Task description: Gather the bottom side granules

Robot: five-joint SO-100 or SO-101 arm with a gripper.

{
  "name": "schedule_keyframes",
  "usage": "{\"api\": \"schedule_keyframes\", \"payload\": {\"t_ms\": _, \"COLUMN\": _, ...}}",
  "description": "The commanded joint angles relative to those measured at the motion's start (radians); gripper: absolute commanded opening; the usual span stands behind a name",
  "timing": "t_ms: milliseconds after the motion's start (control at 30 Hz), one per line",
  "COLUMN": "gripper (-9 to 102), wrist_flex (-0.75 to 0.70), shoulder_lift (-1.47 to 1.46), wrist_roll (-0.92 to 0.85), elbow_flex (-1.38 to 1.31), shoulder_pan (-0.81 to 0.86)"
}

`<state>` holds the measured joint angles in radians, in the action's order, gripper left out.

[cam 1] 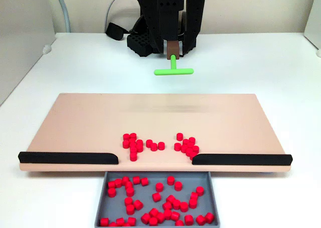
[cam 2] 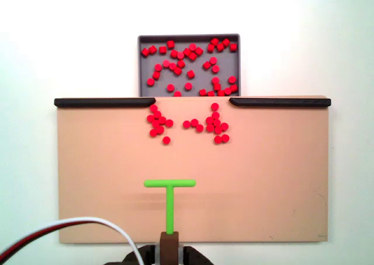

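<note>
In a fixed view looking toward the arm, a grey tray (cam 1: 102, 200) sits nearest, already holding many red granules. Behind it, on the tan board (cam 1: 75, 122), the loose granules (cam 1: 159, 145) lie in scattered clumps near the gap between two black strips (cam 1: 67, 157). Farthest back, the gripper (cam 1: 173, 49) is clamped on the stem of a green pusher (cam 1: 173, 71). In the other fixed view the pusher's bar (cam 2: 170, 183) is well apart from the granules (cam 2: 190, 125). They look light, hard and smooth, likely to roll or scatter, so I judge sweeping them with the bar suits better than pinching.
</note>
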<state>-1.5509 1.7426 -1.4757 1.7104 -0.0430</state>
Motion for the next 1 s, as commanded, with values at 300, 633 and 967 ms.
{"api": "schedule_keyframes", "payload": {"t_ms": 300, "gripper": 4, "wrist_flex": -0.005, "shoulder_lift": 0.005, "wrist_roll": -0.008, "elbow_flex": -0.017, "shoulder_pan": -0.003}}
{"api": "schedule_keyframes", "payload": {"t_ms": 633, "gripper": 4, "wrist_flex": 0.003, "shoulder_lift": -0.011, "wrist_roll": 0.009, "elbow_flex": -0.015, "shoulder_pan": -0.009}}
{"api": "schedule_keyframes", "payload": {"t_ms": 967, "gripper": 4, "wrist_flex": 0.025, "shoulder_lift": -0.017, "wrist_roll": 0.025, "elbow_flex": 0.031, "shoulder_pan": -0.026}}
